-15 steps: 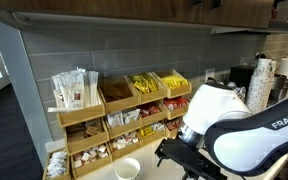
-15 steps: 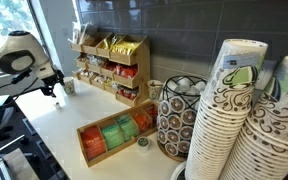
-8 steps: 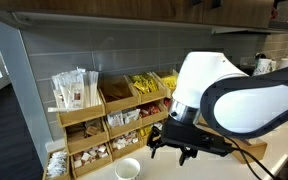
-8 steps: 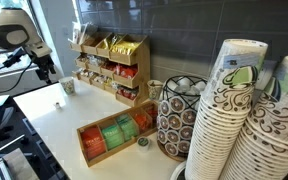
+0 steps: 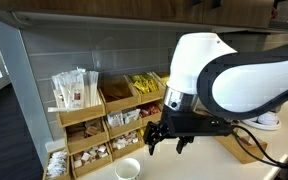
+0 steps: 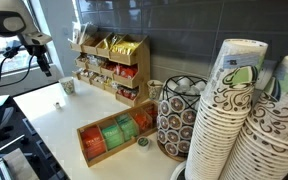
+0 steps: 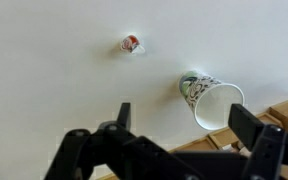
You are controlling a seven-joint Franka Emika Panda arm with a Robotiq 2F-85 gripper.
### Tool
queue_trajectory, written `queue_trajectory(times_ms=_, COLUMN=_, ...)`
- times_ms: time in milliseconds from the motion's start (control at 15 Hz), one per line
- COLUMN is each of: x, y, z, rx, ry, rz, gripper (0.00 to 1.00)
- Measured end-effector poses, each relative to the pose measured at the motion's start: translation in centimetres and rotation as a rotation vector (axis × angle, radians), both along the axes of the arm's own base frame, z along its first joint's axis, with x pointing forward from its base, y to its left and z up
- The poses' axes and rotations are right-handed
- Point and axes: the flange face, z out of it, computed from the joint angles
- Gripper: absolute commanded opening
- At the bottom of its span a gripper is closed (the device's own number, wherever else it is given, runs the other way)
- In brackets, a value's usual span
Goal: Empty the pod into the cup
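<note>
The small white paper cup (image 7: 212,102) stands on the white counter (image 7: 54,80), near the lower right of the wrist view. It also shows in both exterior views (image 5: 127,169) (image 6: 69,87). A small round pod (image 7: 130,43) lies on the counter apart from the cup, and shows as a speck in an exterior view (image 6: 57,104). My gripper (image 7: 184,125) is open and empty. It hangs high above the counter, over the cup's near side. It shows in both exterior views (image 5: 167,142) (image 6: 41,65).
Wooden racks of sachets and stirrers (image 5: 114,115) (image 6: 109,60) stand against the tiled wall behind the cup. A wooden tea box (image 6: 114,135), a wire pod holder (image 6: 176,115) and tall stacks of patterned cups (image 6: 234,120) stand further along the counter.
The arm has risen, lifting the open gripper up from just above the counter to well above the cup. The cup and the pod have not moved.
</note>
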Motion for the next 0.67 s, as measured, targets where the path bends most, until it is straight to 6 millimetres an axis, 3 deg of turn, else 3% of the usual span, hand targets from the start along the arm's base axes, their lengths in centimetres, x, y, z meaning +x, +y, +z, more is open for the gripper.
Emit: queue_trajectory(times_ms=667, x=-0.7, y=1.0, z=2.8, rx=-0.058, ry=0.056, rz=0.161, gripper=1.00)
